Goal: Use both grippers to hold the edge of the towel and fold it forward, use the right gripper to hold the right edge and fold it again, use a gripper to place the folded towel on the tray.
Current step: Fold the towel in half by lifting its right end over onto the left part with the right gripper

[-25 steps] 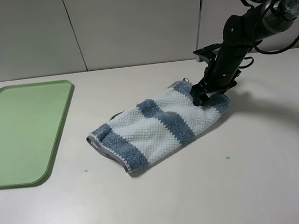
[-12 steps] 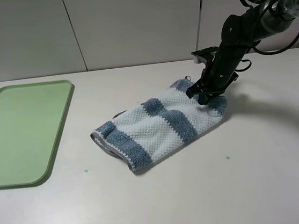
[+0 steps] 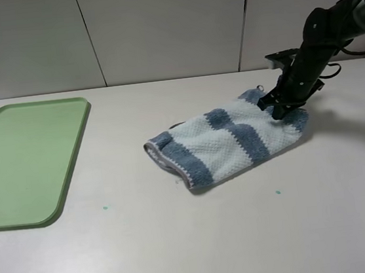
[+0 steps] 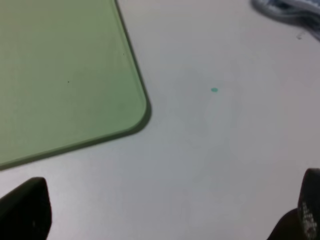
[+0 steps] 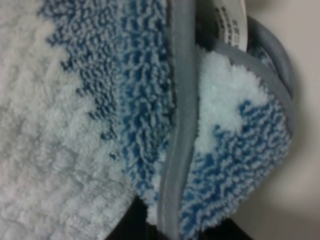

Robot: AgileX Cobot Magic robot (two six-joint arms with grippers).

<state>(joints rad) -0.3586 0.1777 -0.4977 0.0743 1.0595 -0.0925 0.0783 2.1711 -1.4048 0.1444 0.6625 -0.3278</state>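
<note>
The striped towel (image 3: 229, 143) lies folded on the table, right of the middle. At its far right end my right gripper (image 3: 279, 108) is shut on the edge of the towel. The right wrist view shows that grey hem (image 5: 179, 125) and the blue and white pile pinched at my right gripper (image 5: 170, 231). The green tray (image 3: 27, 161) lies flat at the far left with nothing on it. My left gripper (image 4: 165, 214) is open over bare table beside the tray's rounded corner (image 4: 142, 107). A bit of the towel (image 4: 287, 9) shows far from it. The exterior view does not show the left arm.
The tabletop (image 3: 201, 240) is pale, with a small green speck (image 3: 105, 208) near the tray and another (image 3: 278, 192) in front of the towel. A white panelled wall (image 3: 157, 27) runs along the back edge.
My right gripper has shut on the towel's right edge and moved right. The whole towel has slid right with it, further from the tray.
</note>
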